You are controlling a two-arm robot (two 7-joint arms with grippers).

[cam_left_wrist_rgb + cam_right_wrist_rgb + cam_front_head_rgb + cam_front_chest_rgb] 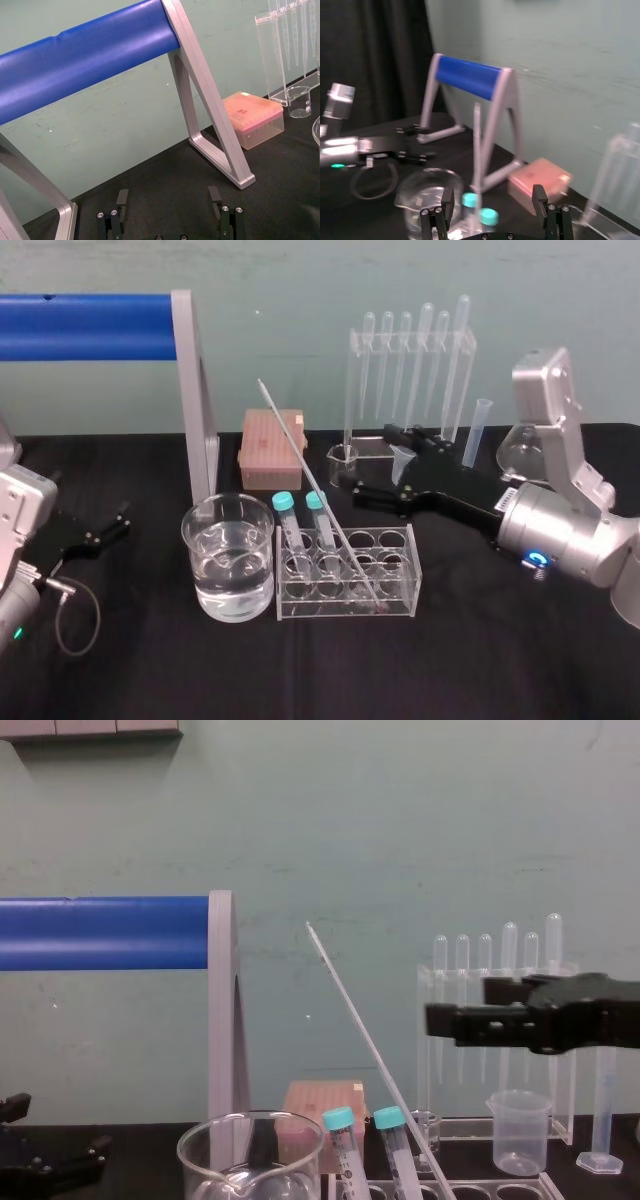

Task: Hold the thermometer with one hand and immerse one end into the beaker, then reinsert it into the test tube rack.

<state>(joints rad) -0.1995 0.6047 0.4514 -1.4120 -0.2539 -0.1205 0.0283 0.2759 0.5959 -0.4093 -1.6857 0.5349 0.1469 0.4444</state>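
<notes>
The thermometer leans in the rack in the middle of the table. We judge it light, stiff, slick and brittle (thin glass): pinch mid-stem, gently. The right claw hovers spread behind the rack; the left claw sits spread at the left edge.

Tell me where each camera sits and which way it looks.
Head: high, looking down on the beaker, test tube rack and leaning thermometer; left tool and right tool at the sides.
Chest: low, looking level at the wall; right tool at right.
Left wrist: behind its open tool, facing the blue-barred frame.
Right wrist: behind its open tool, facing the beaker.
Head and chest share the thermometer.
</notes>
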